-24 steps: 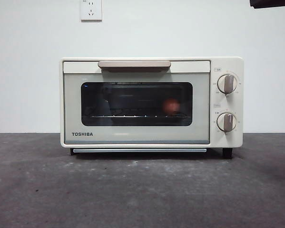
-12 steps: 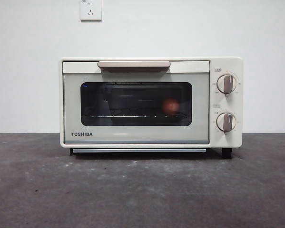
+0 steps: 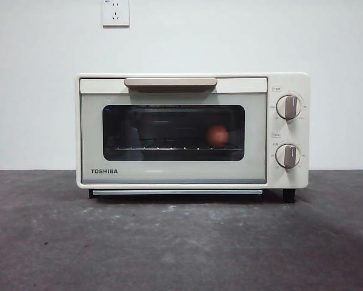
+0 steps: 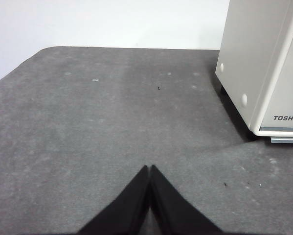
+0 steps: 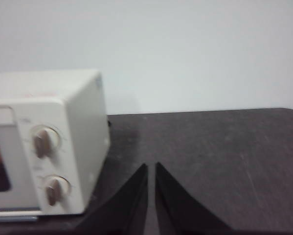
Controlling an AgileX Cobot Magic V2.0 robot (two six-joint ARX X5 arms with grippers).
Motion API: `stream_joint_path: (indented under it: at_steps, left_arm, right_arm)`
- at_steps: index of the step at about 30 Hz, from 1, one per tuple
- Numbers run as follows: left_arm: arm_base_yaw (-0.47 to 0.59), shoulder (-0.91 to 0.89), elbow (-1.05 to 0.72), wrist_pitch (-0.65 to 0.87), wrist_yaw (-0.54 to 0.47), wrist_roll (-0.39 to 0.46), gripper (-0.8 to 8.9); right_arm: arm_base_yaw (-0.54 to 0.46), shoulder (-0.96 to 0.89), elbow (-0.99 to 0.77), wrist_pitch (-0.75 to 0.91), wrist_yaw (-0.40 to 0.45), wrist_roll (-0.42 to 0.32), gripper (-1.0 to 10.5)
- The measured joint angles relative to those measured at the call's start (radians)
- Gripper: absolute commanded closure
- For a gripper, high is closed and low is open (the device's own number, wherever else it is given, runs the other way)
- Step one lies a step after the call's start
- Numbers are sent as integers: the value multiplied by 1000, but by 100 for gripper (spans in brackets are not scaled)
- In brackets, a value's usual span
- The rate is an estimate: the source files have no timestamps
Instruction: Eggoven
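Both grippers hang clear of the oven, each off to one side of it, and neither holds anything. Seen in the left wrist view, the left gripper (image 4: 150, 169) has its jaws pressed together at the tips, low in the middle of the frame over bare grey table (image 4: 97, 127). Seen in the right wrist view, the right gripper (image 5: 151, 166) has its jaws drawn almost together, with only a thin slit between the tips, low in the centre of that frame.

In the front view the oven (image 3: 193, 130) fills the middle of the frame, its door closed flush and the handle (image 3: 170, 81) running level along the door's upper edge. Behind the dark glass, the egg (image 3: 217, 135) rests on the wire rack at the right of the window. The two knobs (image 3: 288, 107) stand one above the other at the right of the frame.

The egg lies behind the shut door, so neither gripper can reach it directly. The oven's knob end shows at the left of the right wrist frame, and its plain side wall shows at the upper right of the left wrist frame. Which arm is nearer cannot be told from these views. Judging by the egg inside and the door closed, the task looks complete or nearly so, with the left arm still and the right arm moving.
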Motion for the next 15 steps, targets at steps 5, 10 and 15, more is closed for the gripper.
stream_joint_path:
  at_steps: [5,10,15]
  left_arm:
    - [0,0,0,0,0,0,806]
    - [0,0,0,0,0,0,806]
    - [0,0,0,0,0,0,806]
  right_arm:
    - [-7,-1,-121,63,-3,18,943]
    - [-7,0,-140,-11,-3,42,943]
    - [-7,0,-140,-64,0,52,943]
